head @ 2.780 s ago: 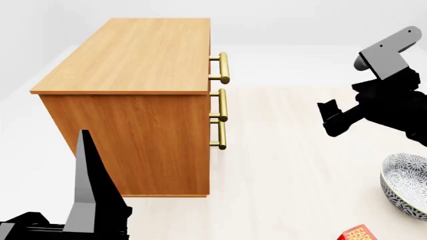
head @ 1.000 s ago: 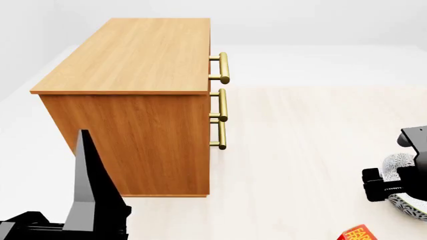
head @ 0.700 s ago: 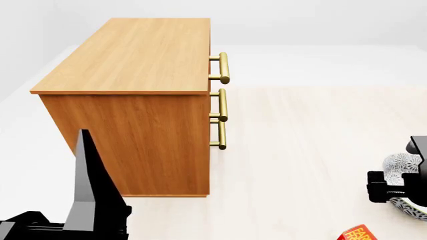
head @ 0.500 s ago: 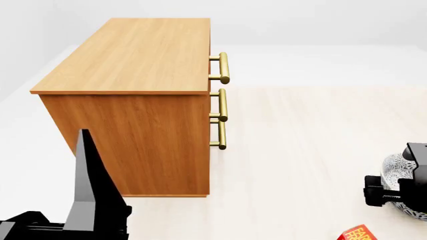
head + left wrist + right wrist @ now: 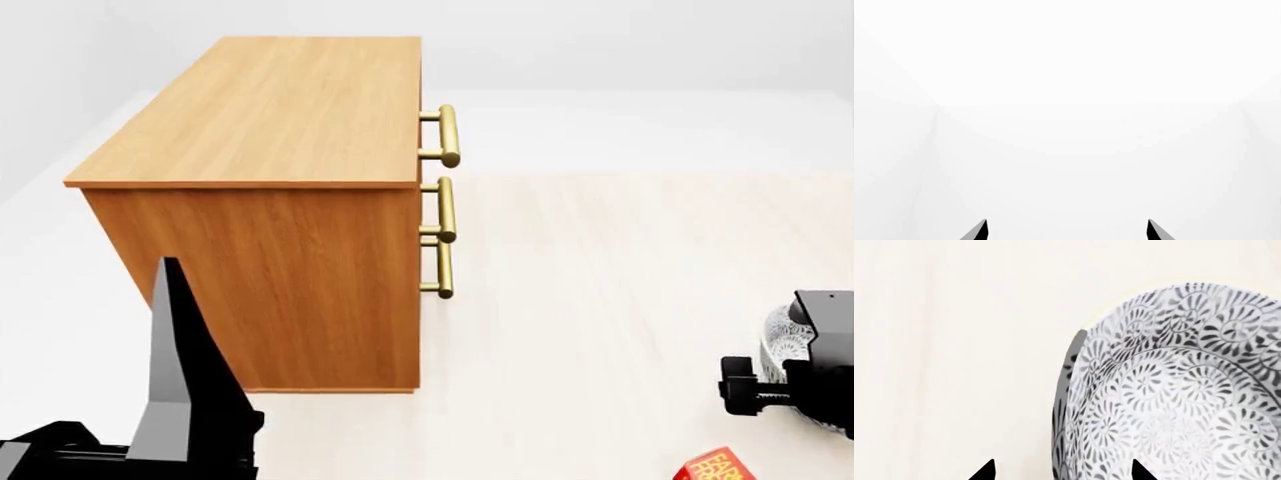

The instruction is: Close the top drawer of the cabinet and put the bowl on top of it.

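Three brass bar handles run down the front of the boxy orange-brown wooden cabinet [image 5: 267, 190] at ten o'clock on the pale wood tabletop [image 5: 601, 300]; the top drawer [image 5: 420, 130] sits flush, closed. At four o'clock the round white bowl with black swirl pattern [image 5: 1181, 390] rests on the tabletop, its rim between the spread jaws of the right gripper [image 5: 1061, 472]. At seven o'clock, the left gripper [image 5: 1066, 231] has spread, empty jaws. A red box corner [image 5: 714, 467] shows at five o'clock.

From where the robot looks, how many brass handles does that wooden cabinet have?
3, stacked along the cabinet front's edge: top handle, middle handle, bottom handle. The drawer fronts themselves are hidden.
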You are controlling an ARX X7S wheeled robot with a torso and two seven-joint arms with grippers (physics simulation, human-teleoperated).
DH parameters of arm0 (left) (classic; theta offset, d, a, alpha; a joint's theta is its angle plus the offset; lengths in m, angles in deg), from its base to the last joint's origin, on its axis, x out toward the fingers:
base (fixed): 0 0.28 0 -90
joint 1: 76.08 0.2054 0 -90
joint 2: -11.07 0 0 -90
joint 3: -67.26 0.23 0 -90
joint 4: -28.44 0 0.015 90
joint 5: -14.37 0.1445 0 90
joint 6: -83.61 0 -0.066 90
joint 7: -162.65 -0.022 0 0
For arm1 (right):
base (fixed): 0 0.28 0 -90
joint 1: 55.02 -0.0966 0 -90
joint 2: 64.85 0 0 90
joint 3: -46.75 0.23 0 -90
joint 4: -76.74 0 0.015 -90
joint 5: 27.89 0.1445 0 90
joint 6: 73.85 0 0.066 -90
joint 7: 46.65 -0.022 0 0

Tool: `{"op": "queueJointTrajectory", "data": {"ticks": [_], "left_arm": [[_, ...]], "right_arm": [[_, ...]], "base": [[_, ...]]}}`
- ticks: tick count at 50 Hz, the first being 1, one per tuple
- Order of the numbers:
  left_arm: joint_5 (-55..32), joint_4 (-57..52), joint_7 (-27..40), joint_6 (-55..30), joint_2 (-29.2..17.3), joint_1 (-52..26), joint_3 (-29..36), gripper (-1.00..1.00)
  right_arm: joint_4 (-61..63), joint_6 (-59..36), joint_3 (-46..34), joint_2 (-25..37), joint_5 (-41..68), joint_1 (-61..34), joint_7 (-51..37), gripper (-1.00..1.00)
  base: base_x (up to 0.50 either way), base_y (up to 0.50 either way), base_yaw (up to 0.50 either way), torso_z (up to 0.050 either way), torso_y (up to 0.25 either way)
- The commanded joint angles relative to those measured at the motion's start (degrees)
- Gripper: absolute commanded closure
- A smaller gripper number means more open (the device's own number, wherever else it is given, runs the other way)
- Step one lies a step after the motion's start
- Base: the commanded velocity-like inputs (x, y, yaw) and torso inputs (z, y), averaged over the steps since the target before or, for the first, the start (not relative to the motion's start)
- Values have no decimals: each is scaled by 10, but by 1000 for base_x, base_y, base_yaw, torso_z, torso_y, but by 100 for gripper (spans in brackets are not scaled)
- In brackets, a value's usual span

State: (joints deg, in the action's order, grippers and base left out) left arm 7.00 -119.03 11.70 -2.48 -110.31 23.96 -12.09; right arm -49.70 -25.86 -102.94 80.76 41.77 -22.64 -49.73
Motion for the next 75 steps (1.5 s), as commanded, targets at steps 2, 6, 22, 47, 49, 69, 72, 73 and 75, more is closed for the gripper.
{"op": "queueJointTrajectory", "data": {"ticks": [2, 6, 22, 47, 49, 69, 72, 73, 75], "left_arm": [[12, 14, -9, 3, 8, -2, -5, -100], [12, 15, -8, 5, 7, -1, -5, -100], [14, 19, -6, 13, 6, 2, -5, -100], [10, 19, -2, 11, 2, 1, -5, -100], [10, 19, -2, 10, 2, 0, -4, -100], [11, 23, -2, 13, 1, -2, 1, -100], [12, 25, -2, 16, 1, -1, 2, -100], [13, 26, -2, 16, 2, -1, 3, -100], [12, 25, -2, 17, 1, -1, 2, -100]], "right_arm": [[5, 57, 19, -13, -17, 71, -6, 100], [23, 106, 32, -3, -39, 62, -25, 100], [94, 147, 36, 22, -113, 3, -92, 100], [227, 22, -18, -48, -223, -266, 60, 100], [231, 22, -26, -54, -233, -273, 70, 100], [229, 20, -44, -159, -254, -336, 119, 100], [224, 11, -45, -173, -253, -342, 118, 100], [222, 11, -41, -176, -249, -343, 118, 100], [222, 12, -39, -183, -245, -344, 119, 100]], "base": [[0, 0, 0, -6, 0], [0, 0, 0, -2, 0], [0, 0, 0, 0, 0], [0, 0, 0, 0, 0], [0, 0, 0, 0, 0], [0, 0, 0, 0, 0], [0, 0, 0, 0, 0], [0, 0, 0, 0, 0], [0, 0, 0, 0, 0]]}}
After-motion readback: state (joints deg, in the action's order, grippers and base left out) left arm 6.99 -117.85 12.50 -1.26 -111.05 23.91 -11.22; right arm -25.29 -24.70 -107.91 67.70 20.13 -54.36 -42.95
